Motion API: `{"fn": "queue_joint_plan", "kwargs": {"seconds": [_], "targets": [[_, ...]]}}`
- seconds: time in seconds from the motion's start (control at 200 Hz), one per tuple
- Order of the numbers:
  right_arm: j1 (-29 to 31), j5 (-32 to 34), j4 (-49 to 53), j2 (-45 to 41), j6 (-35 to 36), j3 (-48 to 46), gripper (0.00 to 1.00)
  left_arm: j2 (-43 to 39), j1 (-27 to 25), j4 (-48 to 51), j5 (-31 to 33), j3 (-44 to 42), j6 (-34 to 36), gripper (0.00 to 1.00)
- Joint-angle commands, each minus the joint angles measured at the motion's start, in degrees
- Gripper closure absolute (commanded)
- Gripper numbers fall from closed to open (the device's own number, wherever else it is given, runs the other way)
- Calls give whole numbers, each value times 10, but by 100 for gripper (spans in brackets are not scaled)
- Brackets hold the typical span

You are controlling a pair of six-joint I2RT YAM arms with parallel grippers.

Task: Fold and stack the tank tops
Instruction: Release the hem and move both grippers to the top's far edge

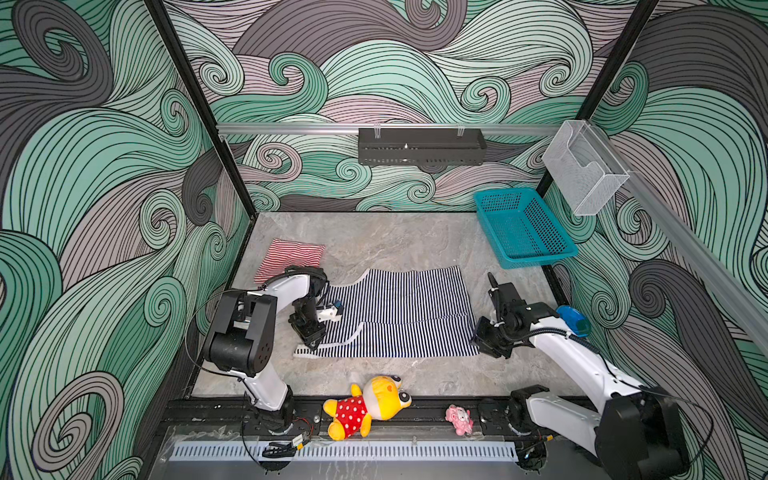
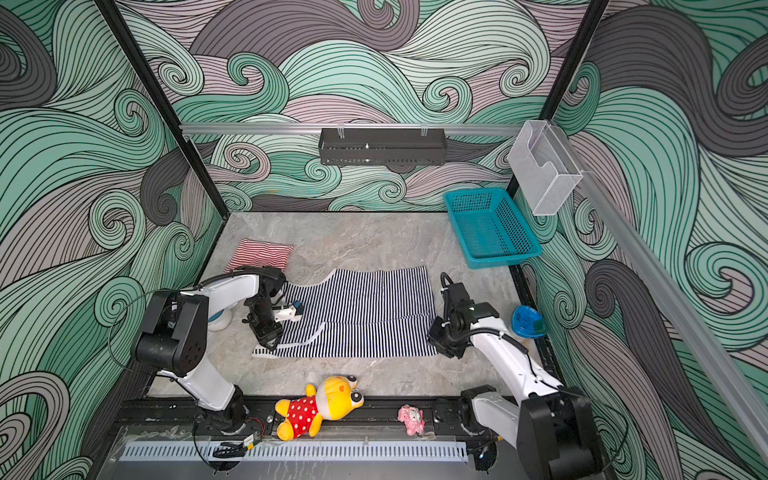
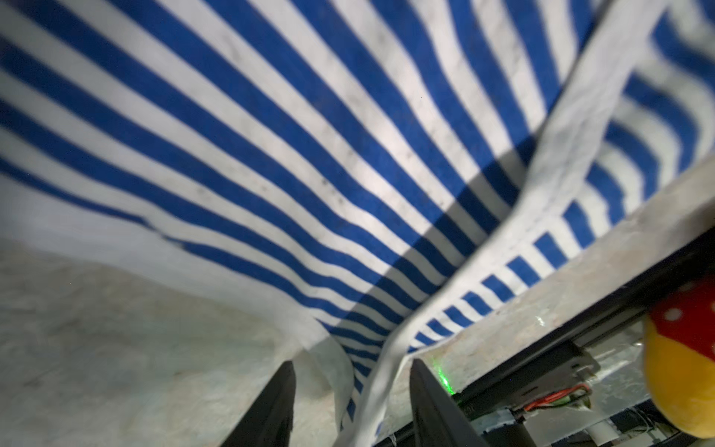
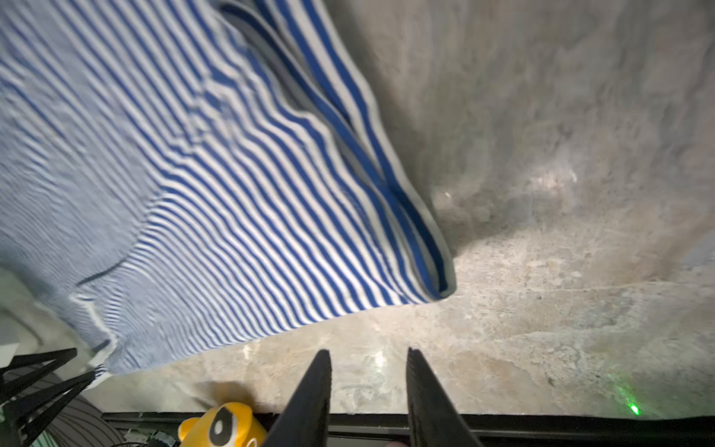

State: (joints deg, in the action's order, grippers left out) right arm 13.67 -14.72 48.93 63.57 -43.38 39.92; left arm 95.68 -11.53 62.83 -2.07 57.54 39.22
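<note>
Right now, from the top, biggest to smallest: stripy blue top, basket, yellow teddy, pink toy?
In a top view:
1. navy striped top
2. teal basket
3. yellow plush toy, though it lies nearer the camera
4. pink toy

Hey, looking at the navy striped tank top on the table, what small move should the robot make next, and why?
Probably ease the right gripper away from the near right corner, toward the far edge of the navy tank top. That gripper is open over bare table just off that corner, with no fabric between its fingers. The open left gripper straddles the white trim at the opposite end.
</note>
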Motion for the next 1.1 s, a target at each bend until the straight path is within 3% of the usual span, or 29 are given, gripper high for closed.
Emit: {"fn": "queue_joint_plan", "kwargs": {"seconds": [0.0,0.115,0.305,0.556,0.731,0.896,1.091], "targets": [[3,19,27,13,4,53,60,-20,1,37,-42,64,-19,46],[4,33,18,64,28,109,53,-2,1,49,-67,117,-30,44],[-8,63,-13,189,86,228,52,63,0,15,-85,215,-85,43],[-57,57,-24,423,140,446,53,221,-12,-5,-126,437,-211,45],[-73,65,18,570,162,603,54,323,-38,12,-92,563,-257,48],[-73,70,46,640,169,682,57,385,-49,39,-101,624,-267,49],[-73,82,60,667,171,706,62,407,-66,38,-105,627,-267,49]]}}
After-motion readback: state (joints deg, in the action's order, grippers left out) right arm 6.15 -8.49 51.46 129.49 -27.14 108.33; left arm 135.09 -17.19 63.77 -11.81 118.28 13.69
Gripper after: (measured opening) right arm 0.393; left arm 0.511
